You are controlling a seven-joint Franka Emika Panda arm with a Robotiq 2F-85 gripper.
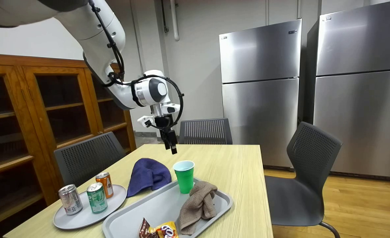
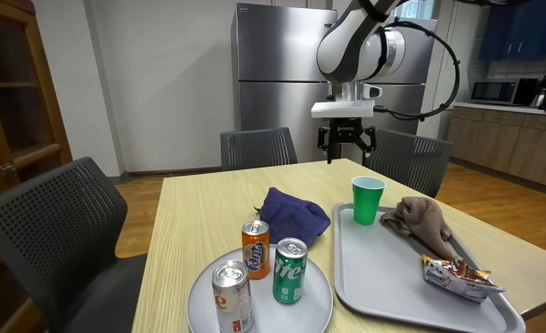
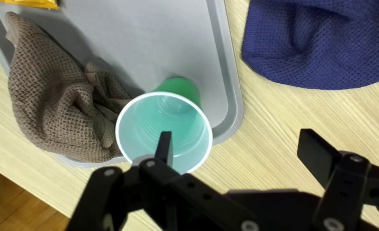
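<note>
Black two-fingered gripper (image 3: 236, 147): closest to the wrist camera, its blunt fingers spread wide apart; it hangs above the pale wood-grain table (image 2: 199, 208) and, in both exterior views, apart from the tapered green plastic cup (image 2: 366, 204), though one finger covers part of the cup's lip in the wrist view.

Cup's outside: bright, even green, narrowing toward the base, finished with a thin white lip.

Cup's inside: pale aqua near the top, deepening to teal lower down, with fine rings running around the wall and a faint shine on the round floor.

Cup's place: upright on the grey rectangular tray (image 2: 383, 277), near one rounded corner.

Neighbouring cloth: brown waffle-weave cloth (image 3: 61, 99), bunched in thick folds just beside the cup and lying partly over the tray's edge; whether cloth and cup touch cannot be told.

Snack: crumpled, shiny yellow-and-brown packet (image 2: 460, 280) on the tray, near the brown cloth's far end and well apart from the cup.

Blue heap: dark blue woven cloth (image 2: 293, 219), folded loosely on the table, just beside the tray.

Plate: round light-grey plate (image 2: 314, 296) on the table, bearing three small upright metal cans: a silver-white can with red lettering (image 2: 233, 298), an orange Fanta can (image 2: 256, 252) and a green can with white lettering (image 2: 290, 273).

Seats: dark grey chairs with perforated backs (image 2: 259, 150) around the table.

Background: brushed-steel refrigerators (image 1: 261, 109) and a brown wooden cabinet with glass doors (image 1: 57, 125).
</note>
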